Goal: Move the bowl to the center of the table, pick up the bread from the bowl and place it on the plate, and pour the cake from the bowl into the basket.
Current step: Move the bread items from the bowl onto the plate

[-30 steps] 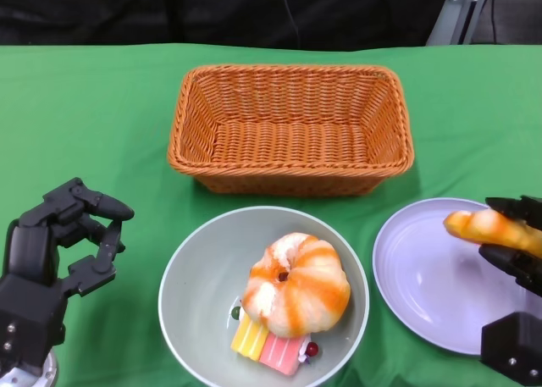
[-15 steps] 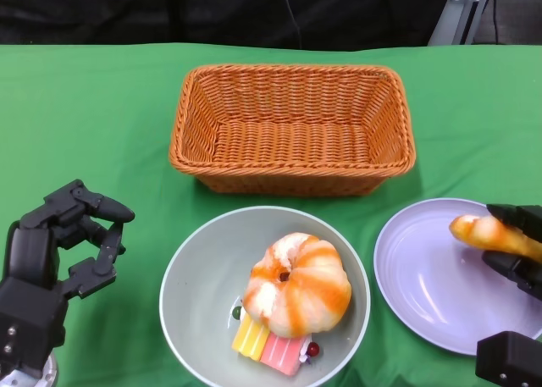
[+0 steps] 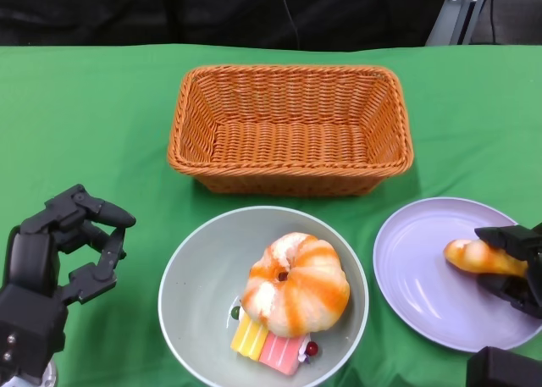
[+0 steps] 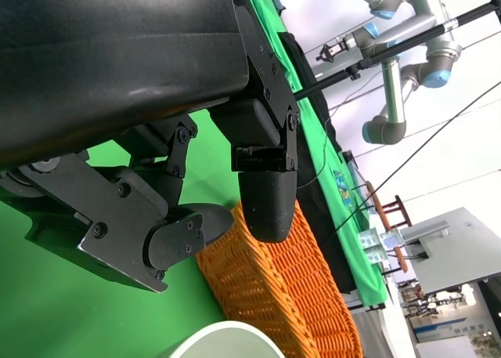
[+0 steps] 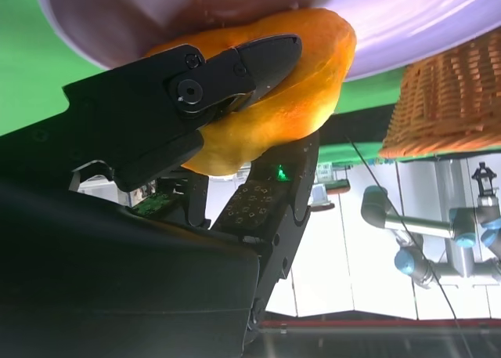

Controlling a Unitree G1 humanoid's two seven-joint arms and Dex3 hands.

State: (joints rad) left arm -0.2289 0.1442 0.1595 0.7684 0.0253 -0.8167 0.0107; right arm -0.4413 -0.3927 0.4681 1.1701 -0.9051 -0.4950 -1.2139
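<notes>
Green cloth covers the worktop (image 3: 85, 107). Left hand (image 3: 59, 251) hovers empty, fingers nearly closed. Bowl (image 3: 190, 273), near centre, holds the cake (image 3: 292, 290); probably stiff, so grip its rim to tip toward the far basket (image 3: 290, 129). Right hand (image 3: 517, 264) grasps soft, light bread (image 3: 474, 256) over the plate (image 3: 415, 273).

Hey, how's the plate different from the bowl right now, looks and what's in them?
The plate is pale lilac and shallow; the bowl is grey-green and deeper. The plate sits at the right, the bowl in the middle, nearer than the basket. Over the plate the right robot hand holds the bread; the bowl holds a swirled orange bun and a striped cake. Both are round.
</notes>
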